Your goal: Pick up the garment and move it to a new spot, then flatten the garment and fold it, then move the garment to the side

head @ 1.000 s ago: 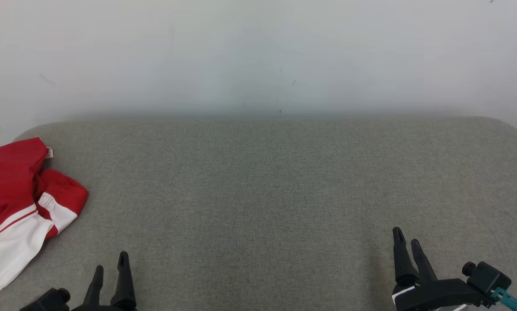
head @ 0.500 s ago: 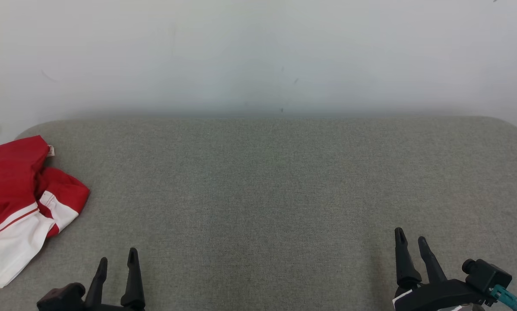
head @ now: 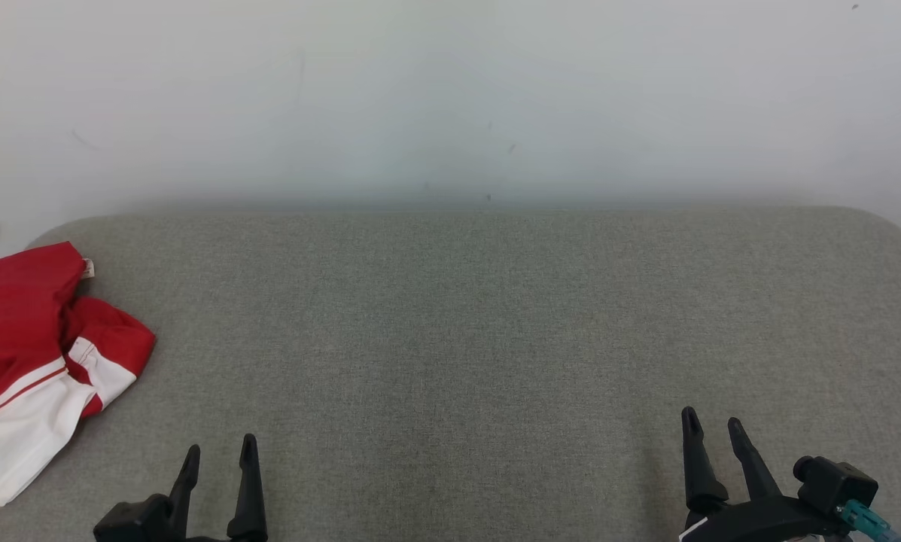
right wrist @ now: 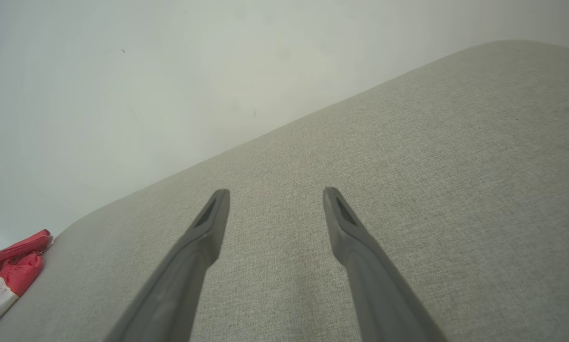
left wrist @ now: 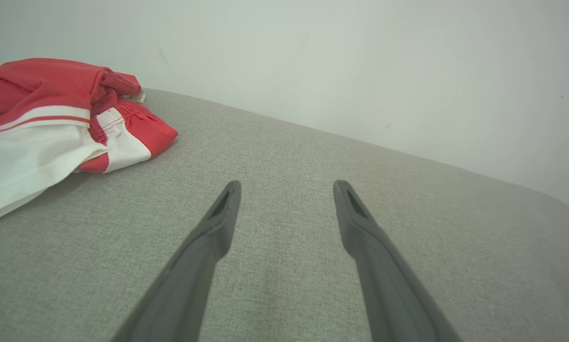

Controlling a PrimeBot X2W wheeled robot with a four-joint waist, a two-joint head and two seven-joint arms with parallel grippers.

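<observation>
The garment (head: pixel 36 361), red with white panels, lies crumpled at the far left end of the grey bench (head: pixel 465 324). The head view's left edge cuts it off, so its full shape and kind cannot be told. The left wrist view also crops it (left wrist: pixel 51 118), and the right wrist view shows just a scrap of it at the lower left (right wrist: pixel 8 270). The bottom edge of the head view cuts off both wrists. The left pincer (head: pixel 220 448) hangs over bare bench, well apart from the garment, fingers spread and holding nothing (left wrist: pixel 288 186). The right pincer (head: pixel 712 419) is likewise spread and empty over the right end (right wrist: pixel 276 192). Since a second ago the left pincer has slid right, away from the garment, and the right one sits slightly lower in view; the garment has not moved.
</observation>
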